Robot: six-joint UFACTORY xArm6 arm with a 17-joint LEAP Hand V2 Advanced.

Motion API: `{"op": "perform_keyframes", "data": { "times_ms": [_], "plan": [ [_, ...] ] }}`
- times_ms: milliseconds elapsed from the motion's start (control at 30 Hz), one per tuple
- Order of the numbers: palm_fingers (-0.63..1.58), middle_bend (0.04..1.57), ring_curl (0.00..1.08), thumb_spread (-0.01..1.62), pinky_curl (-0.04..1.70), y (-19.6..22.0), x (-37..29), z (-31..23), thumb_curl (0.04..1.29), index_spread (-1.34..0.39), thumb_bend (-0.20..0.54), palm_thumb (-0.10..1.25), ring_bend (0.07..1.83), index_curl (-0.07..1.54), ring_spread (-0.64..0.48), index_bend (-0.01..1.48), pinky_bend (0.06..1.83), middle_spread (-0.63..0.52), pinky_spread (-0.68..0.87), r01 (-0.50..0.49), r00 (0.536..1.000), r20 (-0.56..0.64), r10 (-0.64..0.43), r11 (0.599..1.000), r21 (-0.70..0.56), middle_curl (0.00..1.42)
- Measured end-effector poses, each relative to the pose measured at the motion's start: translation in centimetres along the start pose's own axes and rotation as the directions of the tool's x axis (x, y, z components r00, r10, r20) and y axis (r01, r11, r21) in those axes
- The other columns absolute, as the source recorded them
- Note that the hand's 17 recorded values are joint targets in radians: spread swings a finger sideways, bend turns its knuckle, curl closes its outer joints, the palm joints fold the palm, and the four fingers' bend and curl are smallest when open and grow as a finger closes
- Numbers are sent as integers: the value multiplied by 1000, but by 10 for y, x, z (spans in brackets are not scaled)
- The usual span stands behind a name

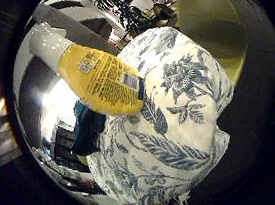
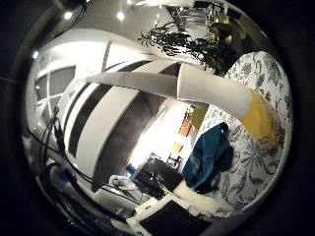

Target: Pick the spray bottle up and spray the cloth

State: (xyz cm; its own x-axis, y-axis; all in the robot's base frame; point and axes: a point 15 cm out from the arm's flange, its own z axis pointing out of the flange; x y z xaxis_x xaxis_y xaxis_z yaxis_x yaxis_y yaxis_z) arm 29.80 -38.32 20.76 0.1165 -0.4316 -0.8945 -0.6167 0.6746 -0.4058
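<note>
The spray bottle [image 1: 100, 78] has a yellow body with a label and a white top. It stands in front of my open palm, very close, on the table. In the thumb side view its white upper part [image 2: 167, 84] stretches across the picture to the yellow body. White parts of my right hand [image 2: 162, 211] show at the edge of that view. A dark teal cloth [image 2: 210, 155] lies crumpled on the table's blue-and-white floral cover [image 1: 176, 117], beside the bottle. In the little finger side view the teal cloth [image 1: 86, 128] shows just under the bottle.
A yellow-green seat [image 1: 219, 32] stands beyond the table. A dark leafy plant [image 2: 182, 41] stands at the back of the room. White walls and furniture [image 2: 89, 118] lie past the table's edge.
</note>
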Motion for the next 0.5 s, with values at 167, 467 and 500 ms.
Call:
{"op": "perform_keyframes", "data": {
  "times_ms": [167,467,500],
  "plan": [
    [46,281,254,915,302,-8,-2,15,312,-159,-28,528,418,245,221,145,496,193,377,9,1000,11,-9,1000,-27,328],
    [61,283,255,924,298,-10,-2,39,312,-144,-31,527,415,250,220,147,482,195,377,-9,999,34,12,998,-68,329],
    [64,281,255,923,297,-10,-2,44,313,-138,-29,530,414,250,221,147,482,195,376,-10,999,37,13,997,-75,328]
  ]
}}
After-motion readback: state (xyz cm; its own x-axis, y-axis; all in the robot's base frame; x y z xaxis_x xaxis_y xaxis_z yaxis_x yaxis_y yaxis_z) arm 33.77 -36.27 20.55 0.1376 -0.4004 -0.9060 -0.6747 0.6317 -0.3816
